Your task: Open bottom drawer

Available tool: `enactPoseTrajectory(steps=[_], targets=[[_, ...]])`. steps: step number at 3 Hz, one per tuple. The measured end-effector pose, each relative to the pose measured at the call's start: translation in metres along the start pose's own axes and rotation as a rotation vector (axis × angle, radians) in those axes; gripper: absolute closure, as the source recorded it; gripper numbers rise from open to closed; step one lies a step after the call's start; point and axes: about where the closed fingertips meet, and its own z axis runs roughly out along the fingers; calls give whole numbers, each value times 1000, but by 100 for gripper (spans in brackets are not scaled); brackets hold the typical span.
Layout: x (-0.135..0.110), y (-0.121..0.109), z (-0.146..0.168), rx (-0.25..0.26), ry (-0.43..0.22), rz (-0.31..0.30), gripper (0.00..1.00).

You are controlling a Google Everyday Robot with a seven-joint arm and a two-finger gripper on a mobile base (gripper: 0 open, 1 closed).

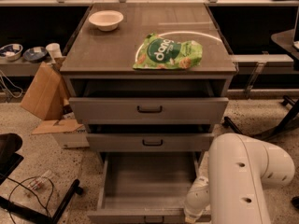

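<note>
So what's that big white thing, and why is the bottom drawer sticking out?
That is a robot's arm. One camera looks down at a grey cabinet from the front; where the camera is fixed, I can't say. On the cabinet's top sit a white bowl and a green snack bag. The robot's job is opening the bottom drawer, which is pulled out and looks empty. The gripper, the pinching part at the arm's end, is below the picture's bottom edge, near the drawer's front, so you can't see it.

The white arm [247, 181] bends downward at lower right; its wrist [197, 204] reaches the bottom edge, end effector hidden below.
</note>
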Motion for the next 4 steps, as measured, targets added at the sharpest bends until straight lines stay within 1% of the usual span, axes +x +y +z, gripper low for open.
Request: enactPoseTrajectory(steps=[3, 4], targets=[[0, 0, 0, 0, 0, 0, 5], [0, 0, 0, 0, 0, 0, 0]])
